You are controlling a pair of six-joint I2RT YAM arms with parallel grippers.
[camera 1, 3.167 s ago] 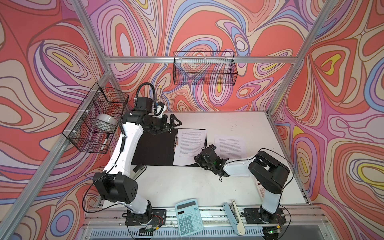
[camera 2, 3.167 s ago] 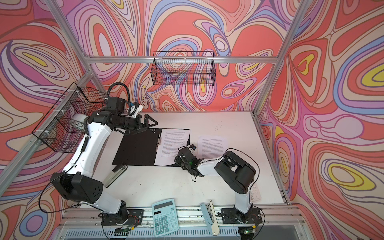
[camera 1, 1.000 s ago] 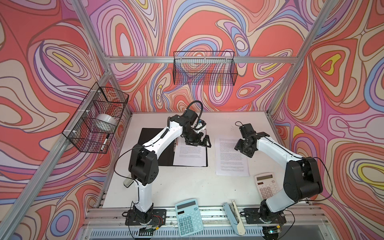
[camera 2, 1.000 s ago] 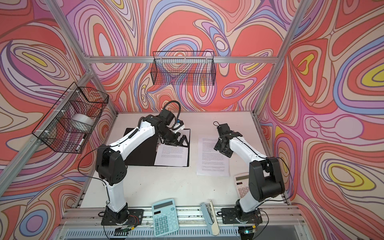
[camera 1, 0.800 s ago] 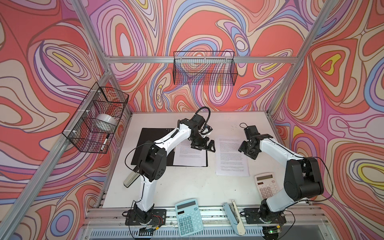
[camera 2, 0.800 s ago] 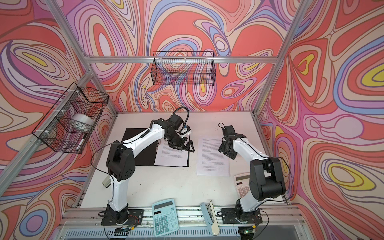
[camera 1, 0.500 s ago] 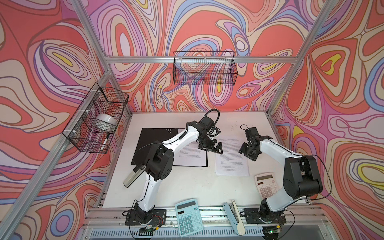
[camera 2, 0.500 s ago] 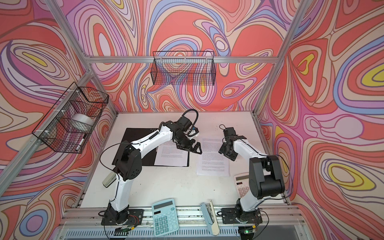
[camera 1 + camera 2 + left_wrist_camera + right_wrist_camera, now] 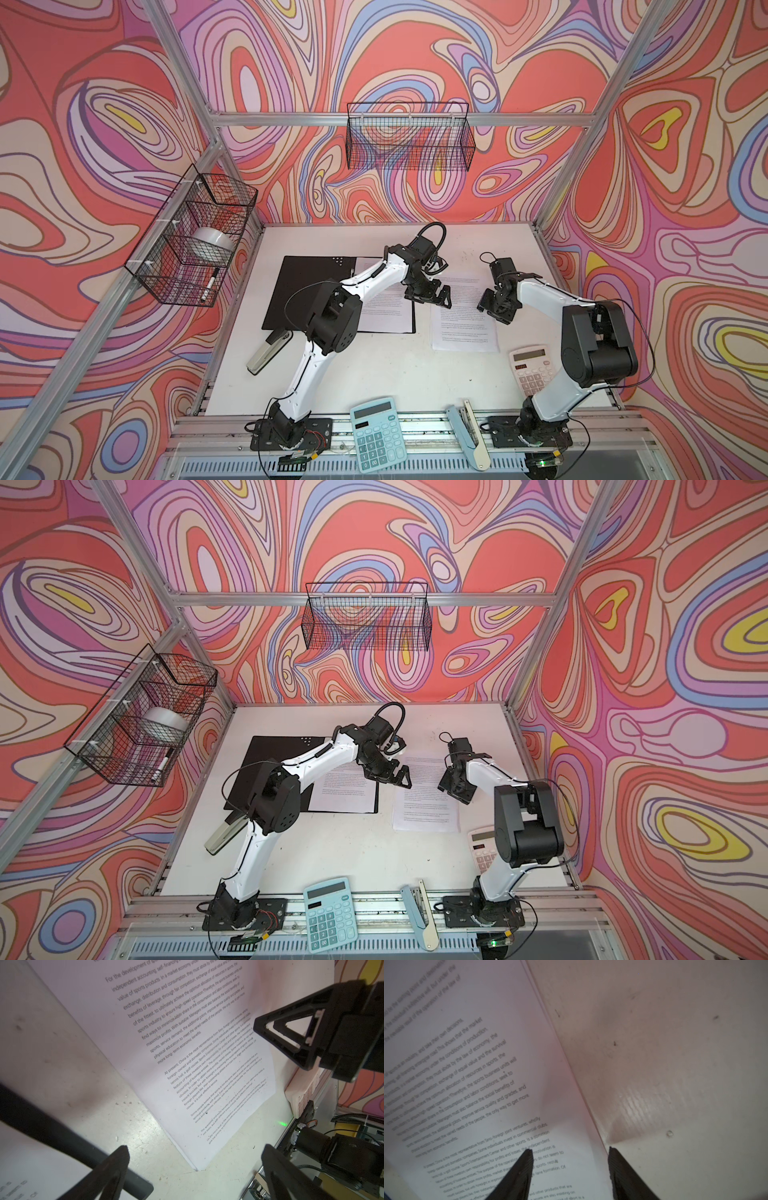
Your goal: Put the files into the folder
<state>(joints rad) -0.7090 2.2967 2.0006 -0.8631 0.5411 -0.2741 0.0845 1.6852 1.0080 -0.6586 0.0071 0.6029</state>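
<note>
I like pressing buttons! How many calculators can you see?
2. The teal calculator lies at the front edge, between the arm bases. The pink calculator sits on the table at the right, partly covered by the right arm.

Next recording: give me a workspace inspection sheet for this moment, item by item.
Surface: white table, scuffed and lightly marked.
Job's things: folder lies open, black inside up, with a printed sheet on its right half; loose files lie flat on the table to its right.
Clutter: grey stapler and pink calculator on the table; teal calculator and blue stapler on the front rail.
Grippers: left gripper open, over the files' left edge, holding nothing; right gripper open, jaws straddling the files' right edge.
Cables: black loop arches above the left wrist.
Surroundings: side basket holds a tape roll and marker; back basket hangs on the patterned wall.
</note>
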